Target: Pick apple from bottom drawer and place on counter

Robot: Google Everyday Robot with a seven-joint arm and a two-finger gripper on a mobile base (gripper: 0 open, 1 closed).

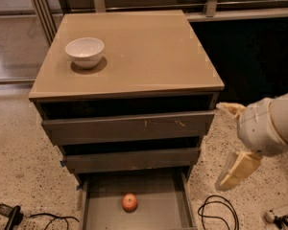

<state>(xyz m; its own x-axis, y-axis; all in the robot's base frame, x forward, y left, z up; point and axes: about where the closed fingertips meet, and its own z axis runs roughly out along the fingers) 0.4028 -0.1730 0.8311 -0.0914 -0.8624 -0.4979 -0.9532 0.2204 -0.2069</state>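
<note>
The bottom drawer [103, 210] stands pulled out at the foot of the view, and the apple [130, 201] lies alone on its flat grey floor, near the middle and clear of the side walls. Above it sit two scuffed drawers [129, 128] under the counter [144, 56], where a white bowl [85, 51] rests near the left edge. The gripper [224, 146] hangs to the right of the drawer fronts, well apart from the apple, its two fingers [236, 169] spread wide above a black cable [216, 213] looped on the speckled ground.
</note>
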